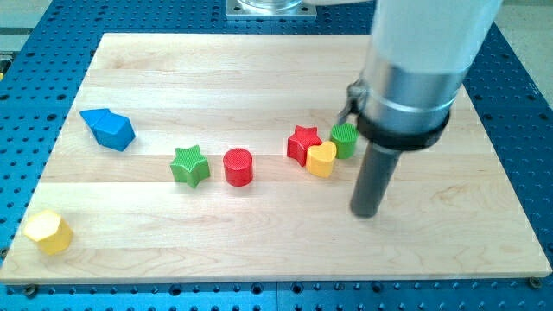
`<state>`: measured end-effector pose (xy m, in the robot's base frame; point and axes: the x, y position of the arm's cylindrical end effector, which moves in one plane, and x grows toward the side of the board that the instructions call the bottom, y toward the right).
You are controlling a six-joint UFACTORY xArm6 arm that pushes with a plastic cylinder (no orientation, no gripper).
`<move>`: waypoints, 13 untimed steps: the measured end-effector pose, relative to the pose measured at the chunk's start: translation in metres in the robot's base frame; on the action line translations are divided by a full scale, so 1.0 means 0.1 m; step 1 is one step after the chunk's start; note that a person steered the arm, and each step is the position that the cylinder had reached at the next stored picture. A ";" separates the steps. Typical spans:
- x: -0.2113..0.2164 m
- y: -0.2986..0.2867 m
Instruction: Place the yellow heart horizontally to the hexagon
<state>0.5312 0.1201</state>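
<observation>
Yellow: 1 heart [321, 159], 1 hexagon [48, 231] | red: 2 | green: 2 | blue: 2

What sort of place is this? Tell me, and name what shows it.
Probably a robotics lab bench. A wooden board lies on a blue perforated metal table, small coloured blocks such as the yellow heart are scattered on it, and my tip stands just right of that heart.

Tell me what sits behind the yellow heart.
Toward the view's top, the red star and a green block crowd against the yellow heart. The star's lower right part is covered by it. My tip stands to its lower right.
</observation>
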 end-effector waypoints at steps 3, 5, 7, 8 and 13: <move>-0.94 0.01; -0.63 -0.45; -0.31 -0.38; -0.15 -0.39; -0.26 -1.00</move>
<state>0.5048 0.0204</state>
